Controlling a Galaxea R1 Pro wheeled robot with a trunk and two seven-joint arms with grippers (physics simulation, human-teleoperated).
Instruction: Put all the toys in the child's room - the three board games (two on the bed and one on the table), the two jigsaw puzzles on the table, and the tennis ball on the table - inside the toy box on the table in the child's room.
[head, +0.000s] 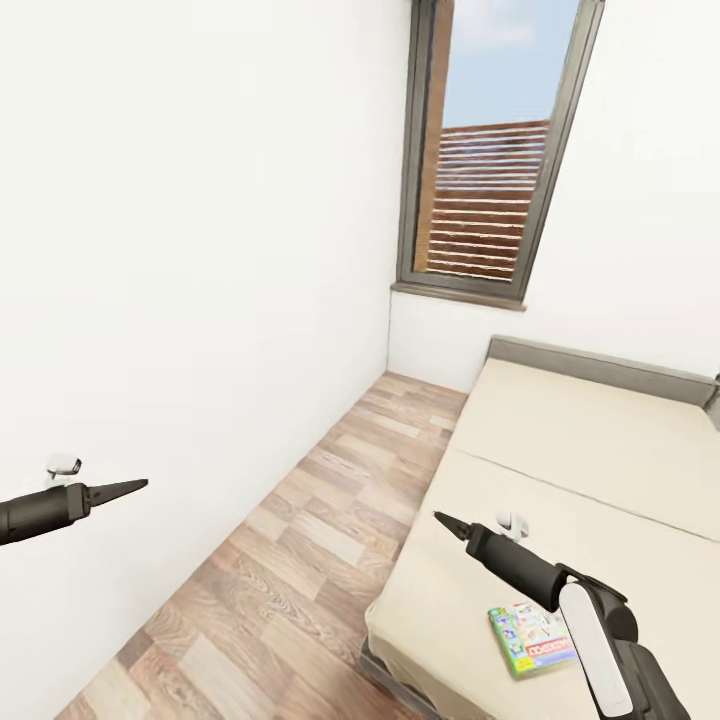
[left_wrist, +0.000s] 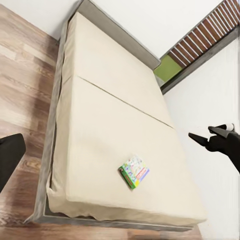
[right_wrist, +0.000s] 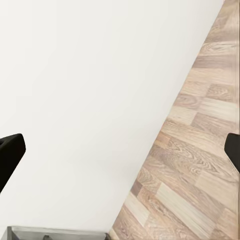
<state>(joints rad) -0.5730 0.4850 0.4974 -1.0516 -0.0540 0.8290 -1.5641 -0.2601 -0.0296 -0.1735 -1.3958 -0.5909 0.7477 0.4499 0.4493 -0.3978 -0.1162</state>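
We see one board game (head: 528, 640) (left_wrist: 134, 171), a flat rectangular box with a green edge and colourful printed lid, lying flat and skewed near the foot end of the beige-mattressed bed (head: 600, 440) (left_wrist: 110, 100) with its dark grey frame.

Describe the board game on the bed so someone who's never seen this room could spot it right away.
Find the low bed with the plain beige mattress, set against the wall under the window. Near the foot end, about midway across the bed, lies the board game, a flat green-edged box with a colourful lid. It is the only thing on the bare mattress.
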